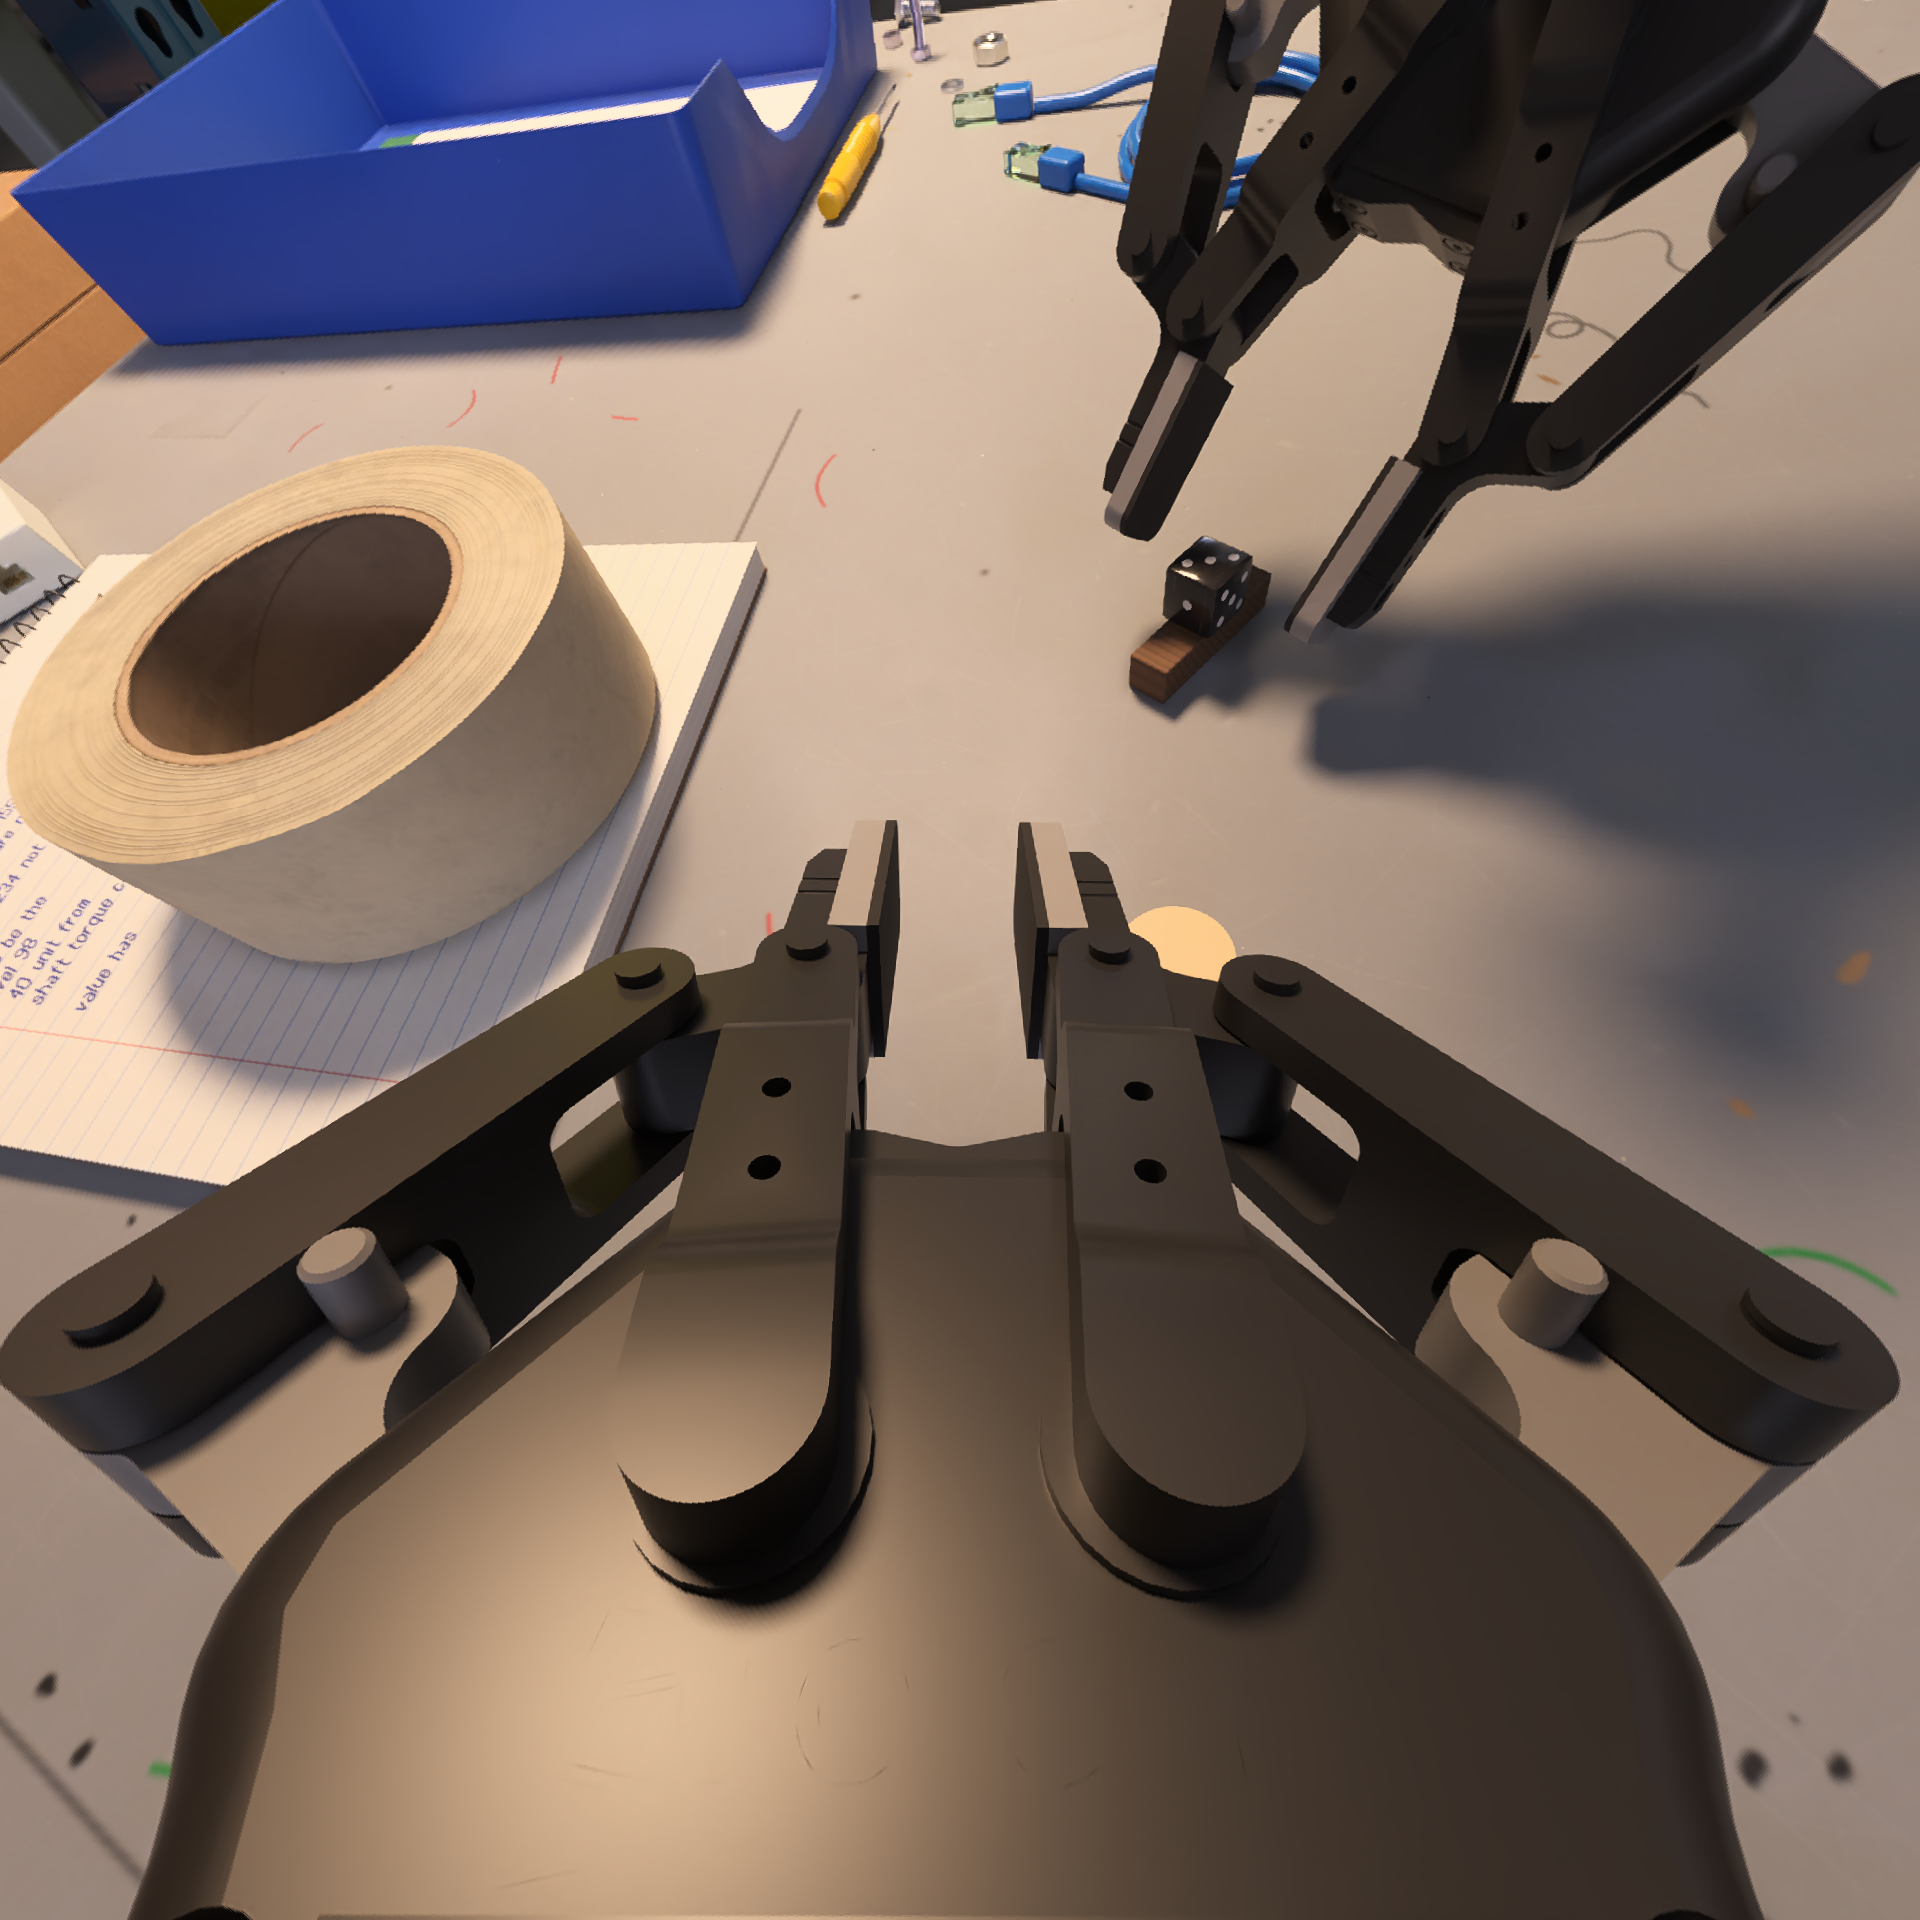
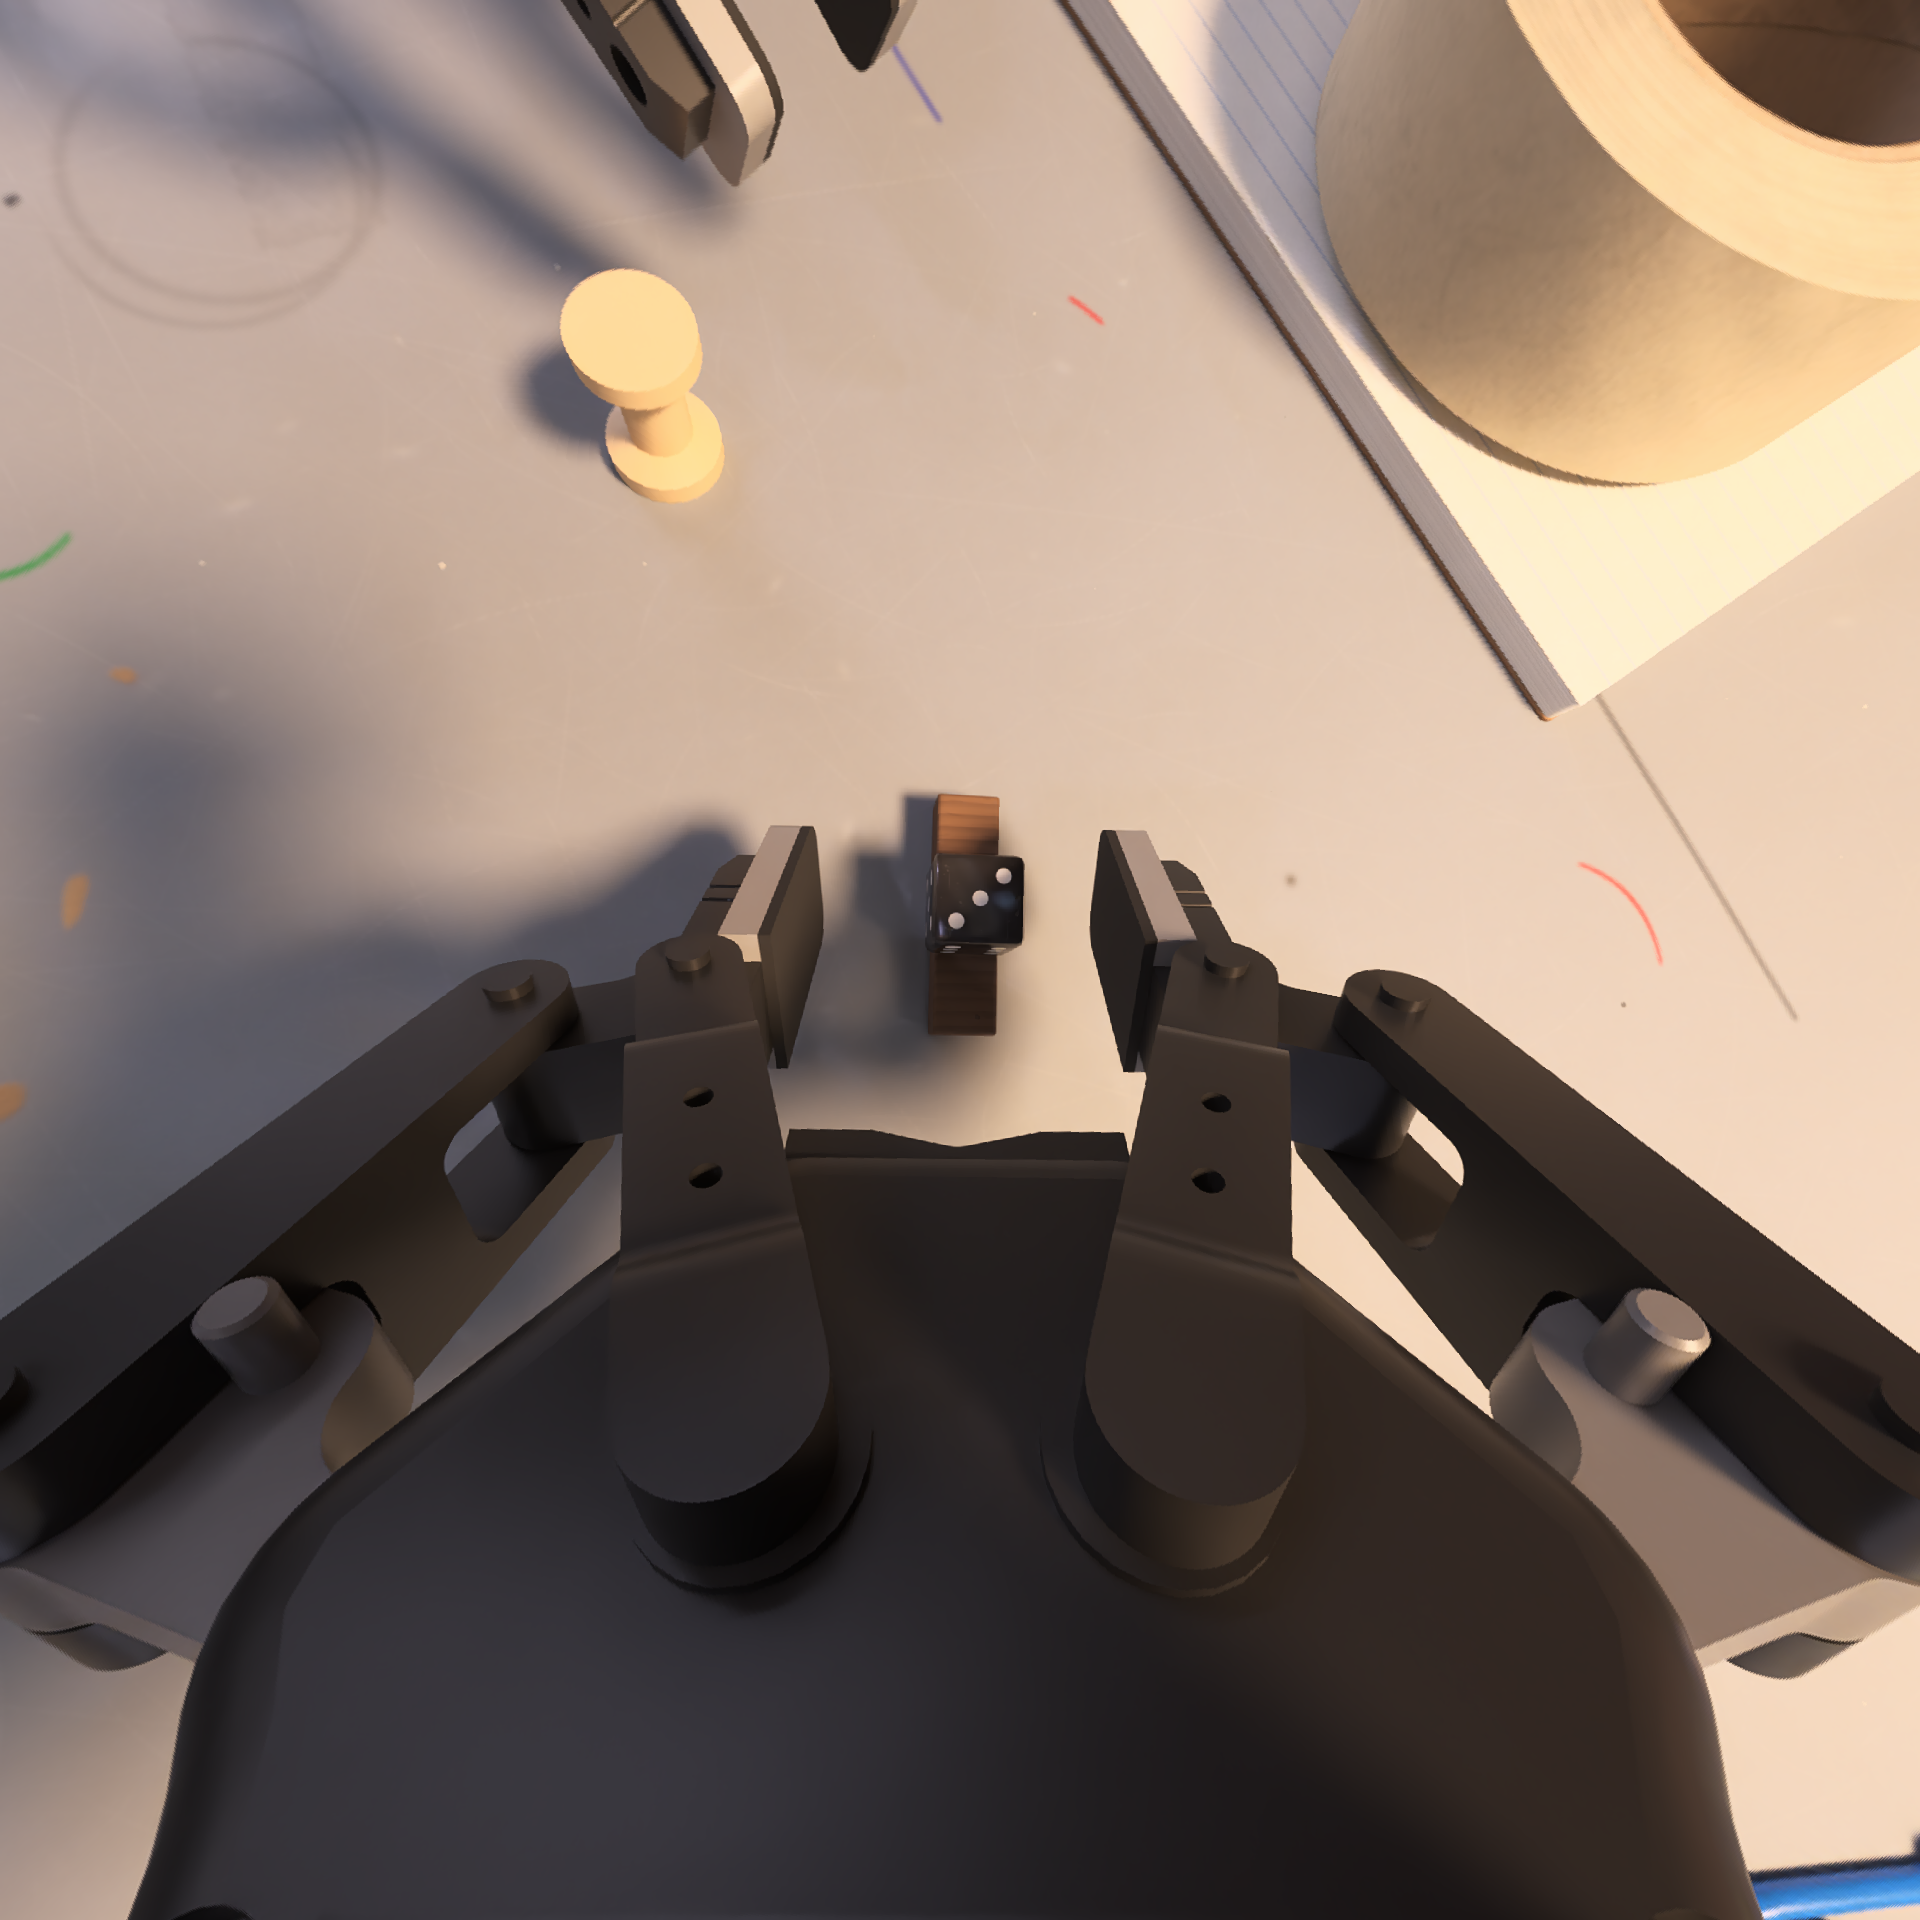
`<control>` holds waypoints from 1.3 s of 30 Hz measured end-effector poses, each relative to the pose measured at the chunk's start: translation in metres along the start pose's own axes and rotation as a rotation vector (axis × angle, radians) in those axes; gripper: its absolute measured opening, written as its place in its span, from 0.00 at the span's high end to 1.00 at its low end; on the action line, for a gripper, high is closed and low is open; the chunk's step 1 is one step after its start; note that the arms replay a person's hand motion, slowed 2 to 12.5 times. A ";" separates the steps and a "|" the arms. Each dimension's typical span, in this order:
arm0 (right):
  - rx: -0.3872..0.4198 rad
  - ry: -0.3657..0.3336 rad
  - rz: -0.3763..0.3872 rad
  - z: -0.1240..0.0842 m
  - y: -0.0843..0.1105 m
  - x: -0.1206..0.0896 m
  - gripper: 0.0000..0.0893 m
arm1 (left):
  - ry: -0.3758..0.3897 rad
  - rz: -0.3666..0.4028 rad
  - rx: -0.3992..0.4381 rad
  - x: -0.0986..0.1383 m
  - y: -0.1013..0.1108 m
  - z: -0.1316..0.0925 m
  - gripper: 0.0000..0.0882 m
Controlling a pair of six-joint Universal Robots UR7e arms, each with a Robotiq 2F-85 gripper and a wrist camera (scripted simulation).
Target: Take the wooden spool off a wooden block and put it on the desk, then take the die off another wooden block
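The pale wooden spool stands upright on the grey desk, apart from any block; in the left wrist view only its top shows behind my left gripper's right finger. My left gripper is open and empty, just beside the spool. A black die sits on a small dark wooden block. My right gripper is open, hovering with one finger on each side of the die, not touching it. From the left wrist view the right gripper straddles the die and block.
A big roll of tan tape lies on a lined notepad to the left. A blue tray, a yellow screwdriver, a blue cable and small nuts lie at the back.
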State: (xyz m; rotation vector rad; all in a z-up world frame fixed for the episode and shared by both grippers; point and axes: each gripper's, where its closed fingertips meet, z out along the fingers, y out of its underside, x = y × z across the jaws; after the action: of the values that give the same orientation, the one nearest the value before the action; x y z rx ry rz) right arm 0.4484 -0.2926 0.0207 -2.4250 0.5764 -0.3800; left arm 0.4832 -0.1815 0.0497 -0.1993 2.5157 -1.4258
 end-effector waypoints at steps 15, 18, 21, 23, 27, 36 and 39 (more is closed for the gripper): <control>-0.021 0.048 -0.029 0.005 0.002 0.005 0.74 | 0.001 0.006 -0.002 0.001 0.000 0.000 0.77; -0.016 0.048 -0.030 0.005 0.001 0.005 0.80 | 0.001 0.006 0.000 0.001 -0.001 0.000 0.77; -0.012 0.049 -0.030 0.004 0.001 0.006 0.80 | 0.001 0.005 0.001 0.001 -0.001 0.000 0.77; -0.012 0.049 -0.029 0.004 0.001 0.006 0.80 | 0.002 0.005 0.001 0.001 -0.001 0.000 0.77; -0.013 0.049 -0.023 0.002 0.001 0.006 0.80 | 0.003 0.007 0.001 0.002 -0.001 0.000 0.77; -0.016 0.032 0.008 0.000 0.000 0.005 0.80 | 0.010 0.023 0.006 0.005 -0.003 0.001 0.76; -0.019 0.028 0.019 0.000 0.000 0.005 0.80 | 0.011 0.032 0.010 0.006 -0.004 0.001 0.75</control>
State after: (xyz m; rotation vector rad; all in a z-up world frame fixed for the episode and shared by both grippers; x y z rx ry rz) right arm 0.4524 -0.2948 0.0218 -2.4339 0.6174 -0.4032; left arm 0.4777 -0.1856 0.0521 -0.1488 2.5087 -1.4303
